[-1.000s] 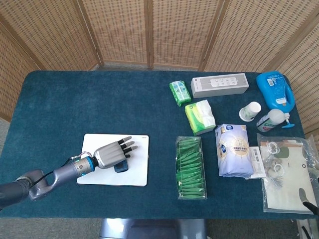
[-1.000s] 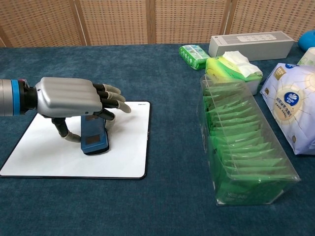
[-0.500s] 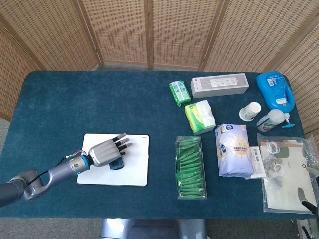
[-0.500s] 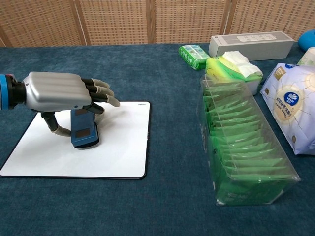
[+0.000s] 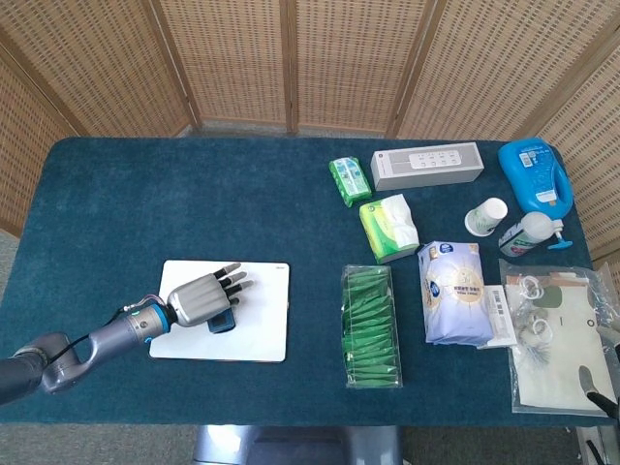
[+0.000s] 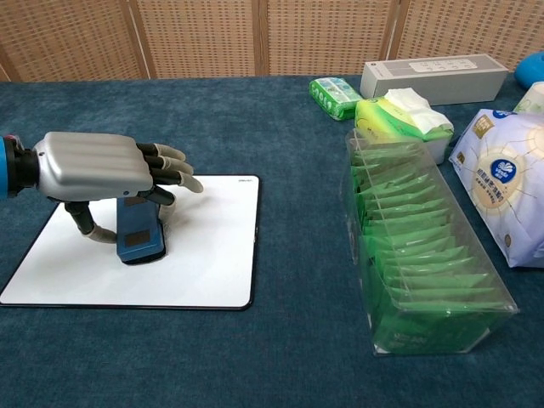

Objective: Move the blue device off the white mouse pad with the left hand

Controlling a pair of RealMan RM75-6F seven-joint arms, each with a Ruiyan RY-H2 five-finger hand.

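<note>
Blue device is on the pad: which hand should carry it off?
Left. The left hand already grips the blue device over the white mouse pad; the right hand is over at the right edge of the table.

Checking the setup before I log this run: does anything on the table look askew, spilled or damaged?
Nothing stands out. The left hand grips the blue device over the white mouse pad.
</note>
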